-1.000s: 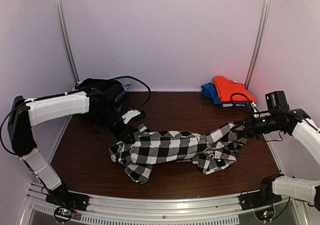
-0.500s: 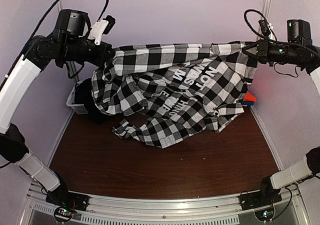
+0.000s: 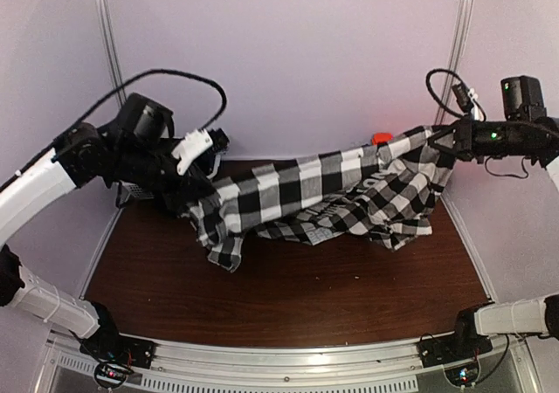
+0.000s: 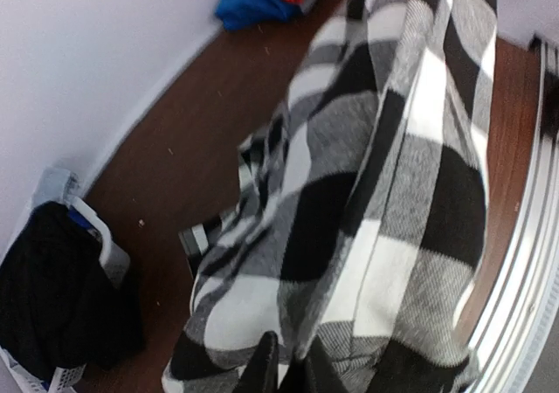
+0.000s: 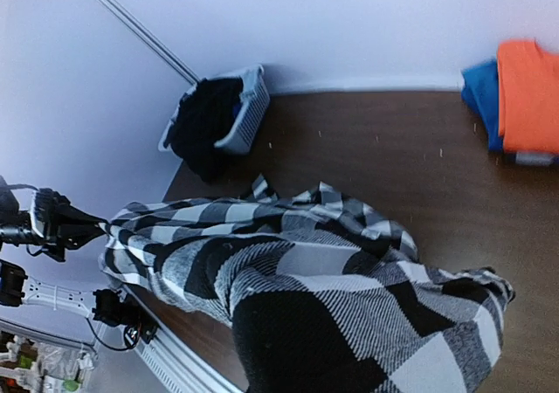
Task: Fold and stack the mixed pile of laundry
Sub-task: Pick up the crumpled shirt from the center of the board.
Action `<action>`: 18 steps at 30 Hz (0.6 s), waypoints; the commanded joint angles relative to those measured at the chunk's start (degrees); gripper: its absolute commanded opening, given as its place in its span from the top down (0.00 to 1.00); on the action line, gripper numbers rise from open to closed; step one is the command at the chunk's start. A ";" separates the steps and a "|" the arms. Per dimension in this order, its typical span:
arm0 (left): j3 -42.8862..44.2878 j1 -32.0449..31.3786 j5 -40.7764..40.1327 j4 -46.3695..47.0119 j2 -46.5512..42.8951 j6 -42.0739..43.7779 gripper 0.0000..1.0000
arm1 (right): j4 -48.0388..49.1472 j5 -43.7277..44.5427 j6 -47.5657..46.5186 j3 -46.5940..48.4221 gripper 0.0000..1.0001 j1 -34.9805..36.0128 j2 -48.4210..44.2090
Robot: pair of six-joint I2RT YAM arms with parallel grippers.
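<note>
Pinching one end of the black-and-white checked cloth shirt [image 3: 323, 196], the left end effector [image 3: 196, 203] has its fingers closed on the fabric. At least that's what its wrist view gives me: two dark fingertips with the checks bunched right between them. The right end effector [image 3: 434, 141] is clamped on the opposite end and sits higher, so the shirt is strung between the two arms like a sagging hammock. The middle droops, and the lowest folds are either brushing the dark brown wooden bench [image 3: 288, 306] or hanging just over it, can't tell which. It's twisted up too, not hanging flat.

Further out, a folded bright orange-red garment [image 5: 528, 87] sits on a folded blue garment [image 5: 479, 96] in the far right corner, so I'm guessing that's the stack. A plain black garment [image 5: 205, 122] is stuffed in the small white slatted plastic basket [image 5: 251, 105] in the far left corner, not yet dealt with.

My read: this is the spread-it-out step for the checked shirt, with the folding itself not started. The next move needs both arms lowering together while keeping the cloth taut, so it lands flat on the bench rather than in a heap. That twist wants shaking out first or the fold ends up lumpy. Letting go of one side early would probably dump the lot.
</note>
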 commanded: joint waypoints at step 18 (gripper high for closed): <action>-28.62 -19.27 5.06 15.68 3.18 -15.07 0.41 | -0.63 1.38 7.68 -45.71 1.00 4.51 -21.75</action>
